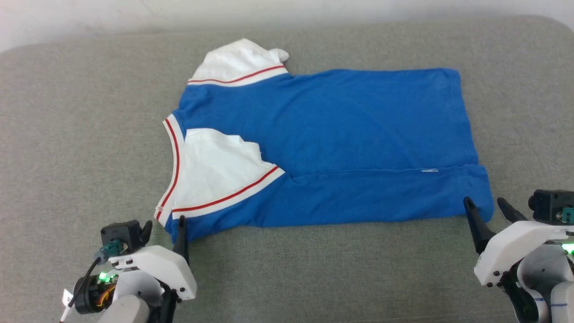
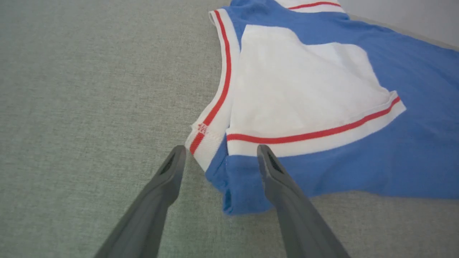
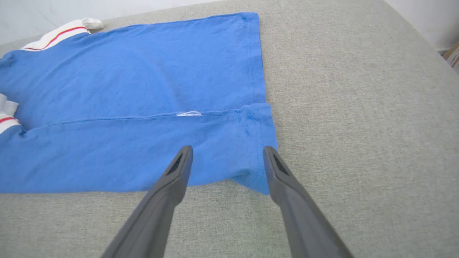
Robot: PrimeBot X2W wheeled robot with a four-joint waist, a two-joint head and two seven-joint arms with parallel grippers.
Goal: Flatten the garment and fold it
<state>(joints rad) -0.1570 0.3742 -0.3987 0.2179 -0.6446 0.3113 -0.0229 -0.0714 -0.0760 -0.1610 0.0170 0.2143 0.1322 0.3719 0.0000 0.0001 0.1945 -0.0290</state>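
Observation:
The garment (image 1: 323, 134), a royal blue T-shirt with white red-striped sleeves, lies flat on the grey surface, collar to the left and hem to the right. Its near long side is folded over onto the body, and the near sleeve (image 1: 215, 170) lies on top. At the near collar corner (image 2: 215, 143) my left gripper (image 1: 163, 224) stands open, its fingers either side of the corner and holding nothing. My right gripper (image 1: 486, 206) is open too, at the near hem corner (image 3: 258, 175), where the cloth (image 3: 143, 107) lies under and between the two fingers, ungripped.
A grey fabric-covered surface (image 1: 67, 134) spreads wide around the shirt on all sides. A pale wall (image 1: 287, 11) runs along its far edge. The far sleeve (image 1: 237, 63) sticks out beyond the shirt's far side.

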